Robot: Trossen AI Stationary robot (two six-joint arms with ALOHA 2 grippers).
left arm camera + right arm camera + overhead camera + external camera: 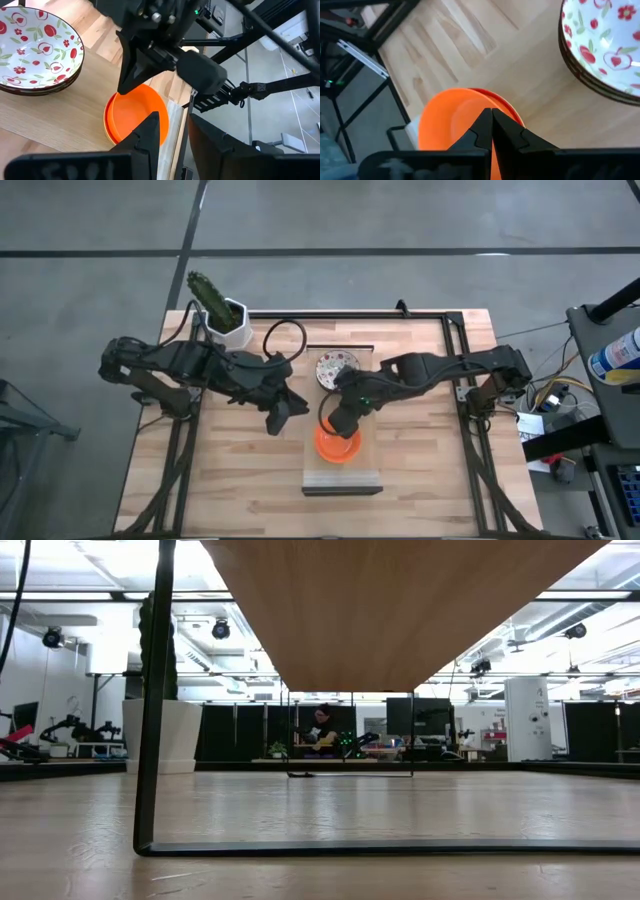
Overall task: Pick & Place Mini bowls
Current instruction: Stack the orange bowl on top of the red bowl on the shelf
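My right claw (pixel 343 423), at frame centre, pinches the orange bowl's (pixel 337 444) upper rim; bowl lies just below.

Patterned white mini bowls (pixel 37 47): one stack, apparently three, exact count uncertain. Orange mini bowl (pixel 134 119): one, with a red rim (pixel 496 96) showing beneath it and a yellowish edge too. Potted cactus (pixel 218 308): one. Robot arms: two.
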